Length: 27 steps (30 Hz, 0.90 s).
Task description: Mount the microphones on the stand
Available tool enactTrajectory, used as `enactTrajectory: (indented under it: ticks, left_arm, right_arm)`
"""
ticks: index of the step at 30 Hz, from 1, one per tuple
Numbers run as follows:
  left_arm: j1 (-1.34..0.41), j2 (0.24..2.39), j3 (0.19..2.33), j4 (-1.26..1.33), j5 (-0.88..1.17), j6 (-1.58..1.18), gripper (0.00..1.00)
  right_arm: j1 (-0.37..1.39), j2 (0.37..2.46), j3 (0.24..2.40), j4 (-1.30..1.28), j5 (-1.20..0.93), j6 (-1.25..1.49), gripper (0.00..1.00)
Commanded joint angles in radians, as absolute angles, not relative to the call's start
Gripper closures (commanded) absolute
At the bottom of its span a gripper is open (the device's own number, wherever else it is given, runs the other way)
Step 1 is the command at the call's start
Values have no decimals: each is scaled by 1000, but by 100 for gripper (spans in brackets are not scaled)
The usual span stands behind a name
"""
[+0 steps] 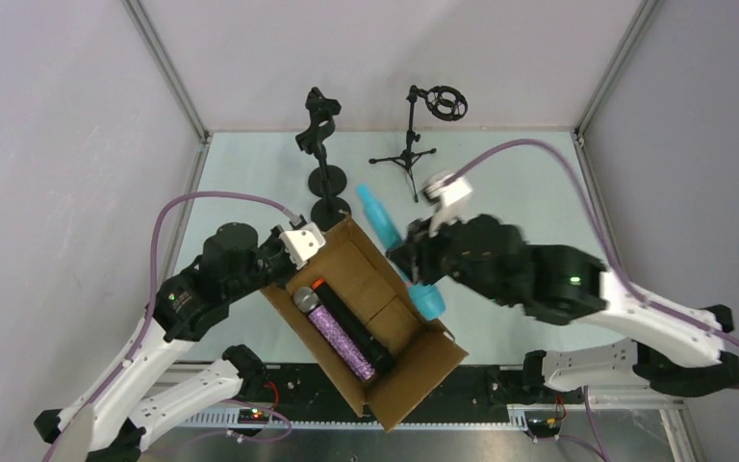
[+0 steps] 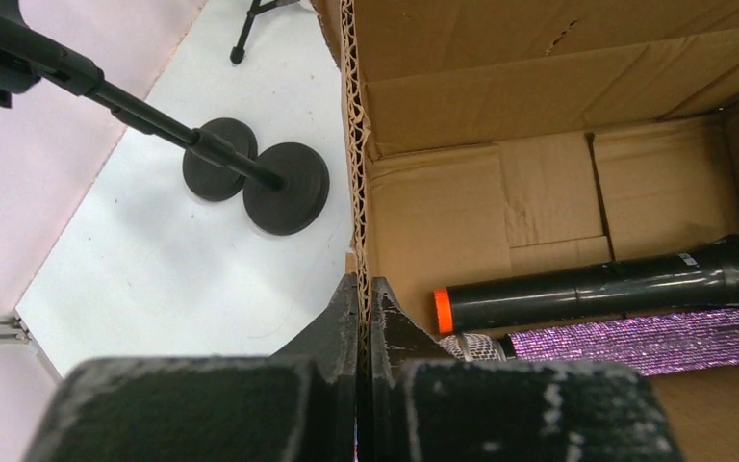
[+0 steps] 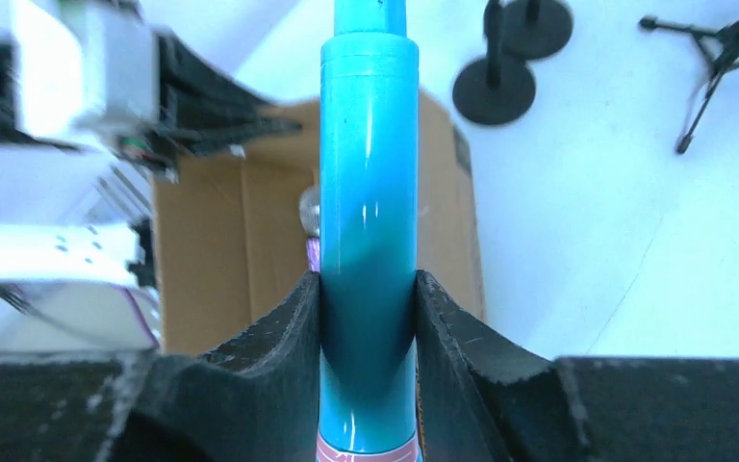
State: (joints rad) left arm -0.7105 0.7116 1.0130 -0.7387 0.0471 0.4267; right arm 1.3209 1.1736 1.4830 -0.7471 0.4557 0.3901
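L arm (image 1: pixel 192 289): elbow bent, reaches fwd-right. L gripper (image 2: pixel 366 289): jaws pinched on box wall (image 2: pixel 356 144). R arm (image 1: pixel 558 284): stretched leftward. R gripper (image 3: pixel 368 289): jaws clamped round turquoise mic (image 3: pixel 368 173).

Turquoise microphone (image 3: pixel 368 192) slants aloft (gripped mid-body); black microphone (image 1: pixel 354 325) and purple microphone (image 1: pixel 339 339) lie parallel in the box (image 1: pixel 421 371).

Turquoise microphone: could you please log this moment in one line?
right jaws: shut on turquoise microphone; left jaws: shut on box wall; in box: black microphone, purple microphone; stands: bare
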Motion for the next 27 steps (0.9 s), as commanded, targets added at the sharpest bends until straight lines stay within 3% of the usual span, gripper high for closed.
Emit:
enactTrajectory:
  ticks: [1,6,14,18,27]
  left_arm:
    - [-719,694,993,-718,71,471,100]
    - [-717,652,968,-718,50,499,100]
    - [-716,602,1032,-754,88,503,100]
    - [-716,615,1082,-793,150,504,100]
    - [-716,603,1118,-886,114,604,100]
  right_arm:
    - [1286,1104,1563,-861,550,435,100]
    - [1143,1013,1506,-922,538,469,100]
    - [869,1019,1171,-845,294,532,100]
    - [847,1107,1044,-710,236,557,100]
    - [822,1447,999,-493,214,600,100]
